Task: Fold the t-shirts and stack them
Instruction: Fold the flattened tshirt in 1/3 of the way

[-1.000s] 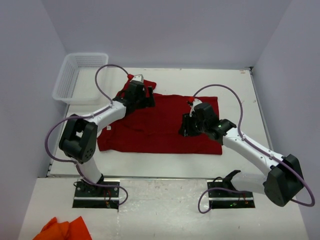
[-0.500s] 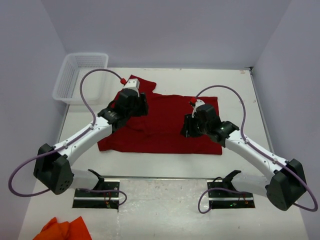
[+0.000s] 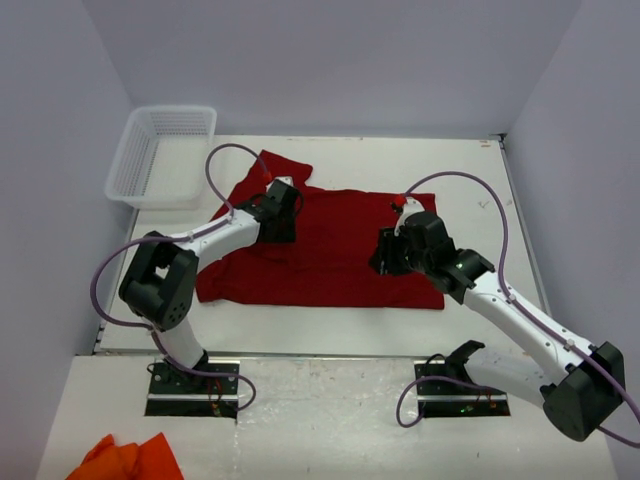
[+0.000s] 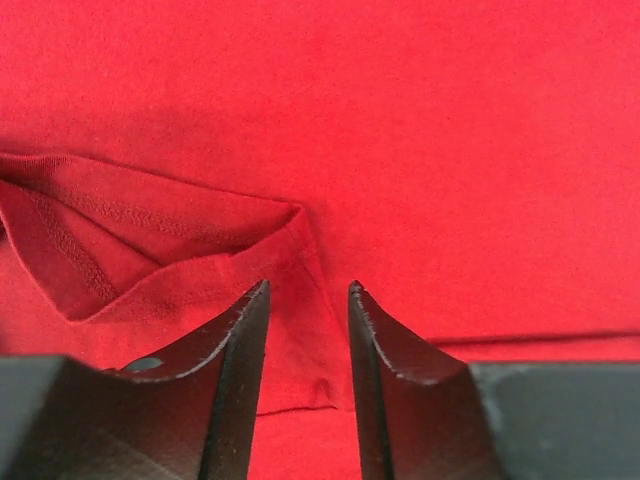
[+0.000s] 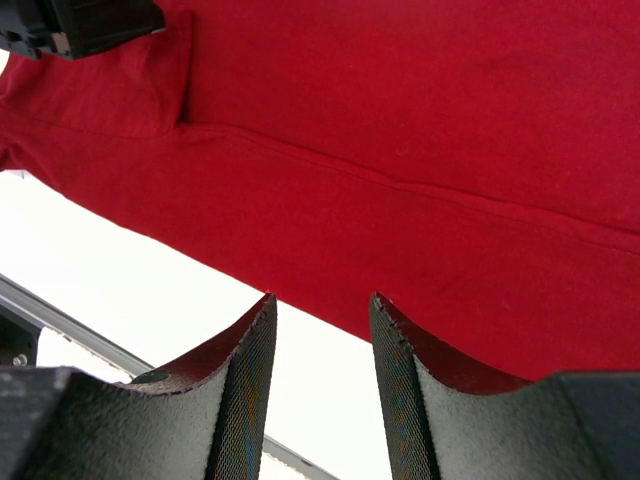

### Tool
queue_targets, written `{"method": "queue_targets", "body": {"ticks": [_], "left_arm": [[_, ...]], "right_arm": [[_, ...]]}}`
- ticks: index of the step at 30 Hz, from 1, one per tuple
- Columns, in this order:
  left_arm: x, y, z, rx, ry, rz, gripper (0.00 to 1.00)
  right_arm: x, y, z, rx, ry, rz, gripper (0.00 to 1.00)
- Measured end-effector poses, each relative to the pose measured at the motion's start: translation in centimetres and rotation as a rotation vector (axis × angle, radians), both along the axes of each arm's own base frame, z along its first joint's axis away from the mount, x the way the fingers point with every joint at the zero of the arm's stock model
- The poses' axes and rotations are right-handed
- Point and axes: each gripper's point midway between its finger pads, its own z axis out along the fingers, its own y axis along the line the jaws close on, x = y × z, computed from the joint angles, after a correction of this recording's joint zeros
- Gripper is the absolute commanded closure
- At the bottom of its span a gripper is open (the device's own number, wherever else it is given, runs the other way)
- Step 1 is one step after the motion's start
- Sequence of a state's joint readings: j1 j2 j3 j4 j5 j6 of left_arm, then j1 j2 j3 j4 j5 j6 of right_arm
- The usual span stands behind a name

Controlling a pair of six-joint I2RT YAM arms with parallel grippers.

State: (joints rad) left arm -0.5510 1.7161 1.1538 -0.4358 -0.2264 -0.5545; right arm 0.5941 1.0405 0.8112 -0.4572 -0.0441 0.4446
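A red t-shirt (image 3: 330, 255) lies spread flat across the white table (image 3: 400, 165), with one sleeve (image 3: 280, 165) sticking out at the upper left. My left gripper (image 3: 284, 214) is low over the shirt's left part. In the left wrist view its jaws (image 4: 308, 292) stand narrowly apart, and a folded edge of the red shirt (image 4: 450, 150) lies between them. My right gripper (image 3: 384, 260) hovers over the shirt's right half. Its jaws (image 5: 320, 305) are open with only bare table between them, just short of the shirt's (image 5: 400, 120) hem.
A white mesh basket (image 3: 160, 150) stands at the back left of the table. An orange cloth (image 3: 125, 460) lies on the near ledge at the bottom left. Grey walls close in the table's left, back and right.
The left gripper's jaws have narrowed a lot, and it has shifted from the sleeve down onto the shirt's body. The right gripper has drifted slightly right, its jaws unchanged.
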Motion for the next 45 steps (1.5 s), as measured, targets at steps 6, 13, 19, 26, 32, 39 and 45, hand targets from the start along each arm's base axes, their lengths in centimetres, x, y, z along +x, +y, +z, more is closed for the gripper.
{"method": "queue_targets", "body": {"ticks": [6,13,19,26,32,39,45], "left_arm": [[-0.1,1.0,-1.4,0.046,0.03,0.025,0.64],[0.3,2.3,-1.5,0.081,0.025,0.063,0.64],[0.3,2.8,-2.9,0.099,0.055,0.073,0.66],[0.1,2.7,-4.1,0.109,0.082,0.068,1.0],[0.4,2.5,-3.9,0.098,0.07,0.066,1.0],[1.6,1.1,-1.3,0.017,-0.01,0.04,1.0],[2.9,-0.2,0.0,-0.035,-0.067,0.004,0.58]], "right_arm": [[0.0,-0.1,-0.1,-0.003,0.003,-0.002,0.56],[0.2,-0.4,-0.1,-0.003,0.005,-0.012,0.56],[0.2,-0.4,-0.1,-0.002,0.006,-0.013,0.56],[0.3,-0.5,-0.2,-0.003,0.01,-0.017,0.56],[0.3,-0.4,-0.8,-0.011,0.03,-0.013,0.56],[0.3,-0.1,-1.2,-0.01,0.048,-0.004,0.56],[0.2,-0.1,-1.8,-0.017,0.063,-0.002,0.56]]}}
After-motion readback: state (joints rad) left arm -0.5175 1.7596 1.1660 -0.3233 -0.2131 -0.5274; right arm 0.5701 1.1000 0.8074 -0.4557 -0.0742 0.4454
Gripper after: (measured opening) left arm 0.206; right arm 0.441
